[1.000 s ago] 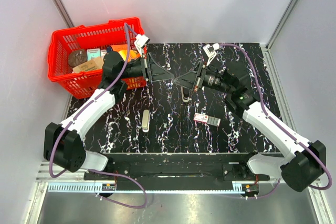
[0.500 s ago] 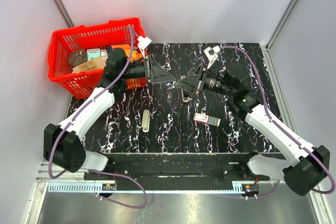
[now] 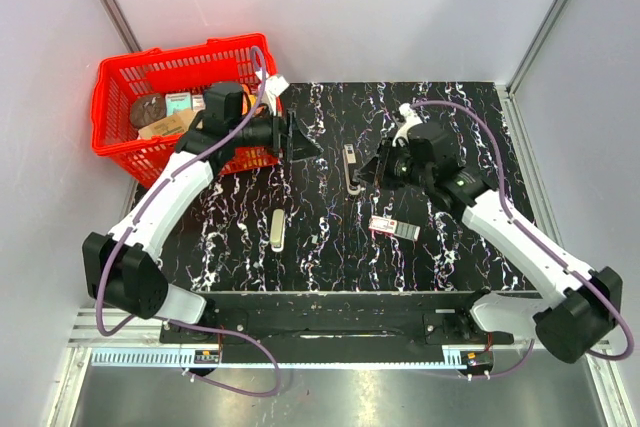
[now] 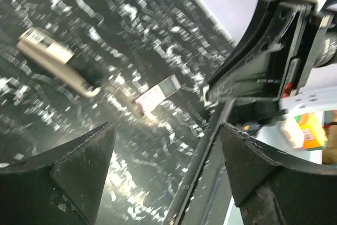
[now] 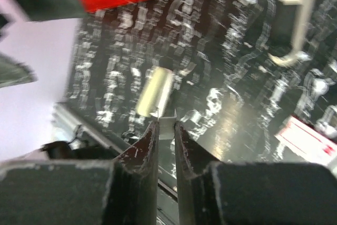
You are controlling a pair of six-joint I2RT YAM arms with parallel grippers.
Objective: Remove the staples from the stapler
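A red plastic mesh basket (image 3: 118, 82) with assorted packets in it sits at the far left corner of the black, white-veined marble-pattern table (image 3: 460, 112). The left arm reaches past the basket's near right corner. A plain cream bar-shaped piece (image 3: 277, 229) lies alone on the table nearer the bases, lengthwise toward them. The left gripper (image 3: 308, 145) hangs above the table just right of the basket. The left wrist view shows its two dark fingers spread wide with only table between them (image 4: 167, 130). A tiny pale scrap (image 3: 314, 240) lies just right of the cream piece. Near the table's middle lies the small bar-shaped stapler (image 3: 350, 165), flat on the surface. It has a cream-beige plastic shell at its far end and a dark metal inner part running toward the bases, ending in a thin curved hook. No finger touches it. Just beside its right flank is the right gripper (image 3: 366, 175), pointing left. In the right wrist view its jaws stand nearly together, leaving a thin slit (image 5: 166, 125), and the stapler (image 5: 297, 14) lies off to one side. Whether anything is pinched in that slit I cannot tell. A small flat red-and-white box (image 3: 392, 228) lies near the stapler, to its right and closer to the bases.
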